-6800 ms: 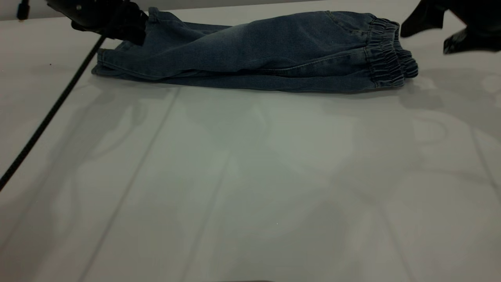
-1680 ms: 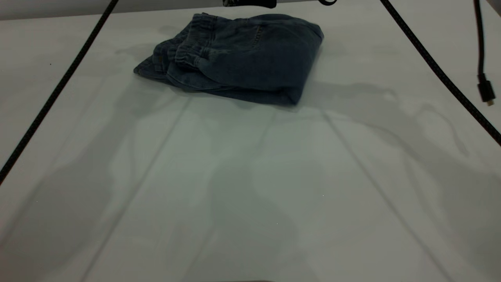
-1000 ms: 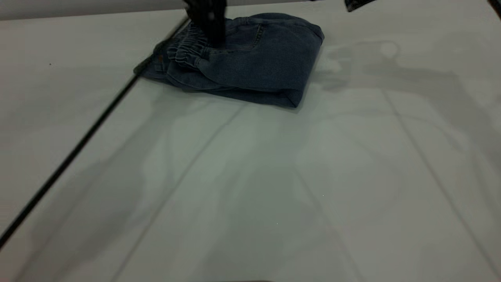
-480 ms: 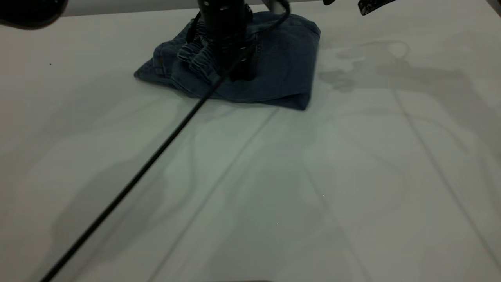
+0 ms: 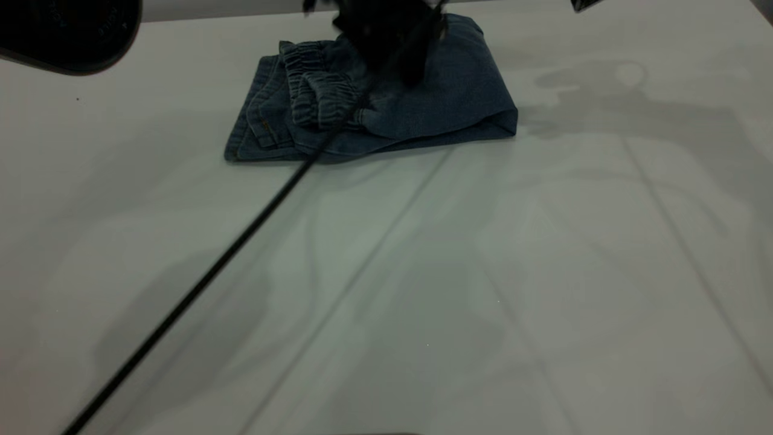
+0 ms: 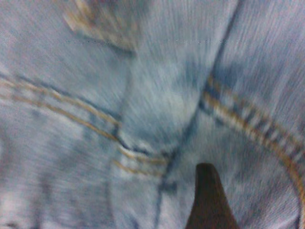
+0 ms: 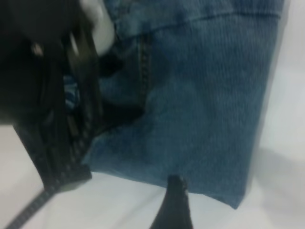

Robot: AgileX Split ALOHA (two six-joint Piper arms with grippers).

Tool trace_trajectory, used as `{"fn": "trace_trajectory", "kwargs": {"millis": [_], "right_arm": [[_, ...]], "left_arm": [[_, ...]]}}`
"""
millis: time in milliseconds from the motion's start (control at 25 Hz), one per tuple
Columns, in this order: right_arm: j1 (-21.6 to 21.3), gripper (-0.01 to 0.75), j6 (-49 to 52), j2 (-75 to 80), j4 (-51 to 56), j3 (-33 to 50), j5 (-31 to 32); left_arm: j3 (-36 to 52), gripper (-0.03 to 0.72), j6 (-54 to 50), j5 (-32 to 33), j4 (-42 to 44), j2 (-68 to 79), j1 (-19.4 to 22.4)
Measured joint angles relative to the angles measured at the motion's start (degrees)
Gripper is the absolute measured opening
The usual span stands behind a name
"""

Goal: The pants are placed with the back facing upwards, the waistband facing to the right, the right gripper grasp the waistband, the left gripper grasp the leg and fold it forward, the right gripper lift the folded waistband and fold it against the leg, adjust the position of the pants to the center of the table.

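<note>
The pants [image 5: 386,115] lie folded in a compact bundle at the far middle of the table [image 5: 423,290], waistband [image 5: 317,90] on top toward the left. The left gripper [image 5: 386,45] presses down on the bundle; it is partly open. Its cable [image 5: 199,284] slants across the near table. The right gripper [image 5: 584,5] hangs near the bundle, state unclear.
</note>
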Motion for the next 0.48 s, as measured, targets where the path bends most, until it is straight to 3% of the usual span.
{"fn": "trace_trajectory", "kwargs": {"millis": [200,480], "right_arm": [[-1.0,0.559,0.1,-6.5,-1.7,0.0,1.9],[-3.2,0.559,2.9,-21.6,-5.5,0.0,10.3]], "left_arm": [[-5.4,0.427,-2.6,0.0,0.3,-2.5,0.0],[-5.8,0.427,-6.5,0.0,2.9,-12.6,0.0]]}}
